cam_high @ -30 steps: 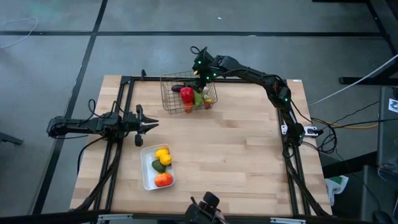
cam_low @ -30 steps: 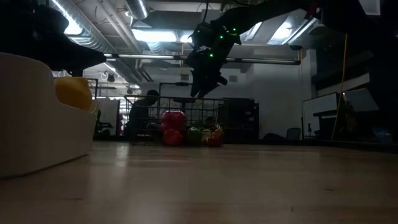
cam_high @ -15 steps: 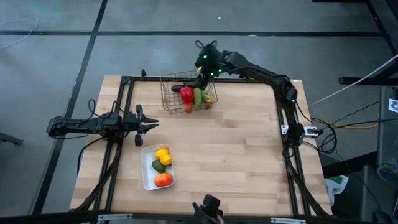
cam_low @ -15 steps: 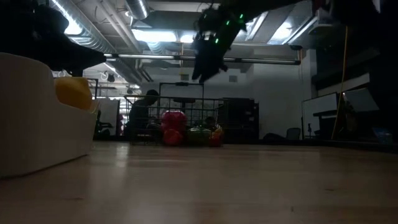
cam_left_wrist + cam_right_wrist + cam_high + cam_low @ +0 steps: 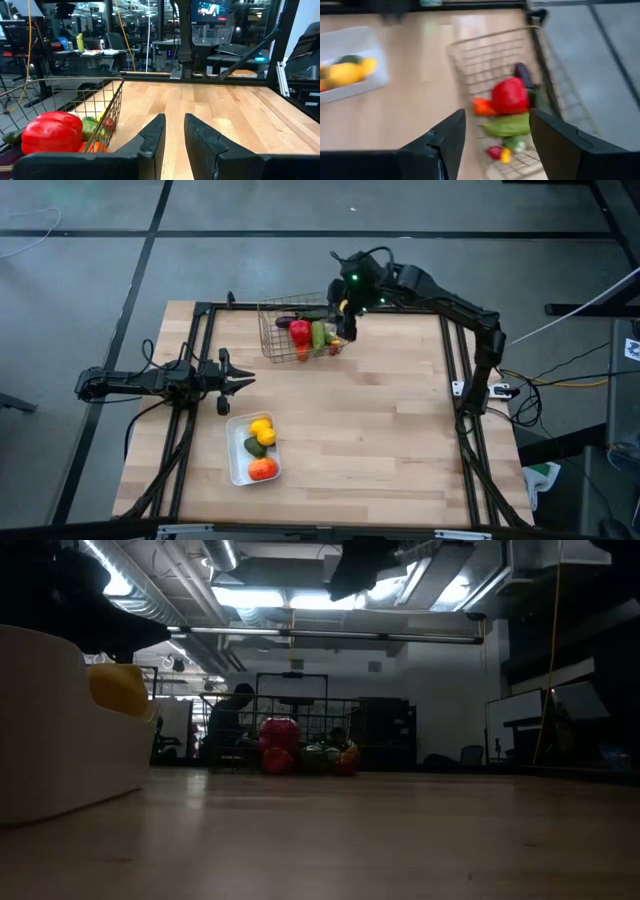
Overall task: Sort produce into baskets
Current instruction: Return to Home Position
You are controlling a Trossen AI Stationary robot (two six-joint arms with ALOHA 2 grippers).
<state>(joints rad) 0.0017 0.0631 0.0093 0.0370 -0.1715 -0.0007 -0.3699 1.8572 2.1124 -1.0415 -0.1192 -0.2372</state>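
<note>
The wire basket (image 5: 275, 330) stands at the table's far middle and holds a red pepper (image 5: 300, 332), a green cucumber (image 5: 318, 335), a purple eggplant (image 5: 288, 321) and small pieces. It also shows in the right wrist view (image 5: 485, 55). The white tray (image 5: 236, 470) near the front left holds yellow lemons (image 5: 262, 427), a green avocado (image 5: 255, 446) and an orange tomato (image 5: 262, 469). My right gripper (image 5: 497, 125) hangs open and empty above the basket's right side (image 5: 345, 325). My left gripper (image 5: 174, 125) waits at the table's left edge, level, fingers a little apart, empty.
A dark metal frame (image 5: 200, 320) runs along the table's left, far and right edges. Bare wooden tabletop (image 5: 380, 430) lies between the basket and the tray and over the whole right half.
My right gripper has risen from just over the basket, empty. In the low view it has climbed almost out of the picture's top. The produce in the basket lies as before.
</note>
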